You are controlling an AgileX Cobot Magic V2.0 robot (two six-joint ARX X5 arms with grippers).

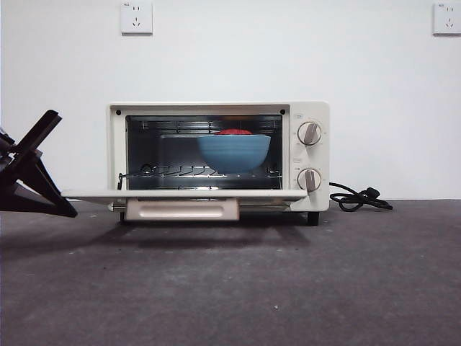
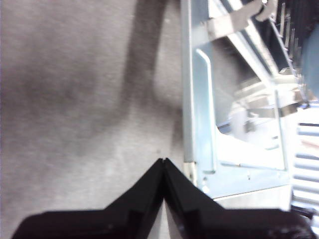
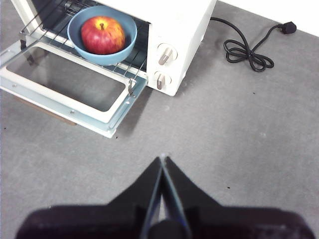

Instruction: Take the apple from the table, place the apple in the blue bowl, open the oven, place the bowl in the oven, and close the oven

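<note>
The cream-white oven (image 1: pixel 216 108) stands with its door (image 1: pixel 180 193) dropped flat. On the wire rack inside sits the blue bowl (image 1: pixel 234 151), and the red apple (image 1: pixel 235 132) peeks over its rim. The right wrist view looks down on the apple (image 3: pixel 103 34) lying in the bowl (image 3: pixel 128 42), inside the oven (image 3: pixel 179 30). My right gripper (image 3: pixel 163 158) is shut and empty, high above the table (image 3: pixel 239 129) in front of the oven. My left gripper (image 2: pixel 163 160) is shut and empty, its tip low beside the left edge of the door (image 2: pixel 199 99); it shows at the left in the front view (image 1: pixel 68 209).
The beige handle (image 1: pixel 181 210) hangs under the door's front edge. A black cord (image 1: pixel 356 198) lies coiled to the right of the oven, against the white wall. Two wall sockets (image 1: pixel 136 17) sit high on that wall.
</note>
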